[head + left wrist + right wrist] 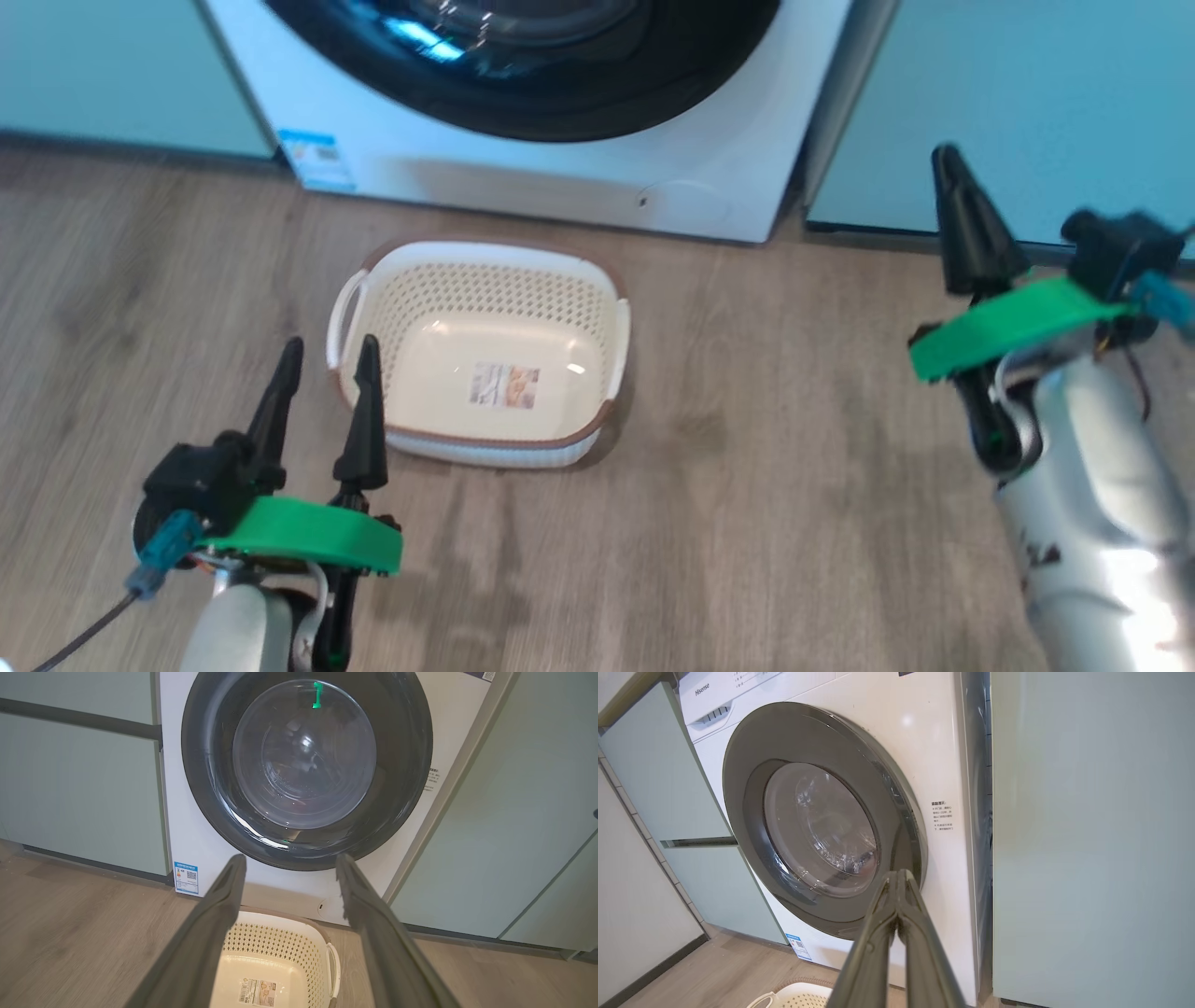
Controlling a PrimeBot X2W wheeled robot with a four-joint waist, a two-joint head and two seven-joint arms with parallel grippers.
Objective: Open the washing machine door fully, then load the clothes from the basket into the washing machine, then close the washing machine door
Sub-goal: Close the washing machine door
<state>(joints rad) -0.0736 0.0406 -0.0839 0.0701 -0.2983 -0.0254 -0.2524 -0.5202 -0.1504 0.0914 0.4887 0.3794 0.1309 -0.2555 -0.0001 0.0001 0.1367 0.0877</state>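
Washing machine (523, 191) spans the top centre of the head view, its door (560, 117) closed flush. The basket (485, 254) sits on the floor (794, 448) just below it, centre frame. Left gripper (331, 343), lower left, fingers spread wide; right gripper (948, 159), right edge, fingers pressed together, holding nothing

washing machine door (523, 56) cropped at top edge, right gripper (952, 173) blurred, basket (271, 942) — fully in frame

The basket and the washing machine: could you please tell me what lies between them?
A bare strip of wooden floor separates the basket from the washing machine, as seen in the head view.
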